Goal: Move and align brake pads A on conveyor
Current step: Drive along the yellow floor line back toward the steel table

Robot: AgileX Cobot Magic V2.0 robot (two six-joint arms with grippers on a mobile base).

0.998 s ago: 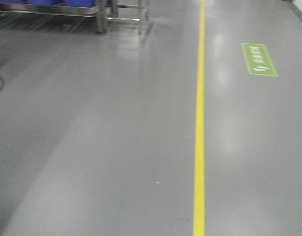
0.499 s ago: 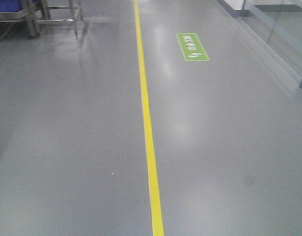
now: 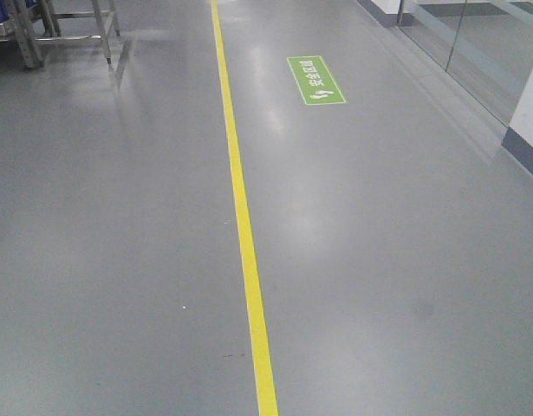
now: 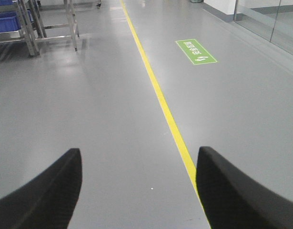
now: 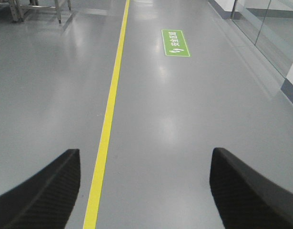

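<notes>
Both left gripper (image 4: 139, 151) and right gripper (image 5: 146, 151) gape empty over floor (image 3: 119, 217) with yellow line (image 3: 241, 208).

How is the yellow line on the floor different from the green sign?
The yellow line is long and thin, crossing the whole view; the green sign is a short rectangle. The yellow line is plain; the green sign carries white marks. Both lie flat on the grey floor.
</notes>
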